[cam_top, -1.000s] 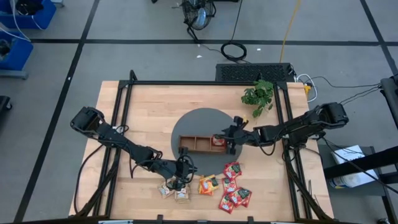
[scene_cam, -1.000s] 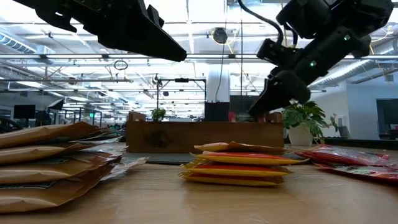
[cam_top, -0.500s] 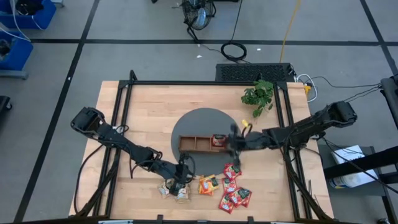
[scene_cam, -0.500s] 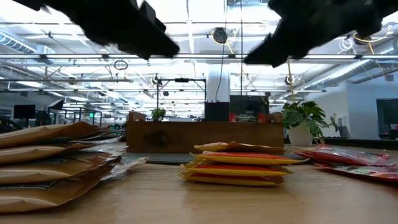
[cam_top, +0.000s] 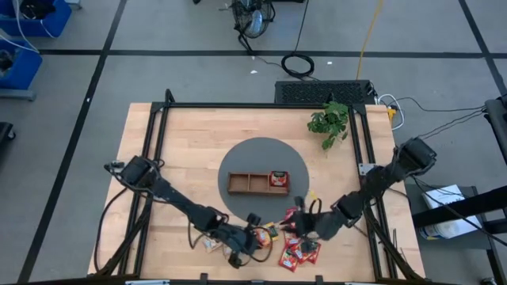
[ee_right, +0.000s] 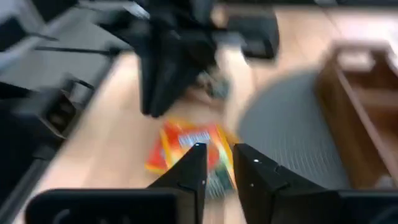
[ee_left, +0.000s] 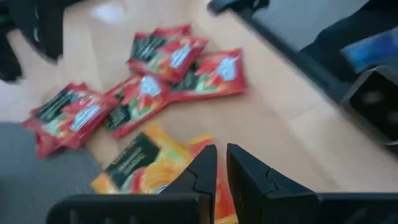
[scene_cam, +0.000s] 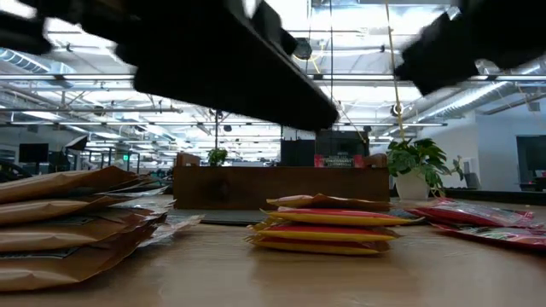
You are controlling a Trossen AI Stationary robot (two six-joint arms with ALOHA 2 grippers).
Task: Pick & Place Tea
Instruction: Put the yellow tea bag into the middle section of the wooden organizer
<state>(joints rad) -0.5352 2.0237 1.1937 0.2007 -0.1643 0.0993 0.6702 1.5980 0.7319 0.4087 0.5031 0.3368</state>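
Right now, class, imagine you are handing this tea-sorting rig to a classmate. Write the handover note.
Left claw: fingers nearly together, nothing seen between them, above the orange sachets.
Right claw: over the red sachets near the table's front edge.
Things: wooden tray on the grey mat; tan sachets to the left of the orange ones.
Done: one red sachet lies in the tray's right compartment.
Left: the other two compartments look empty; all other sachets lie on the table.
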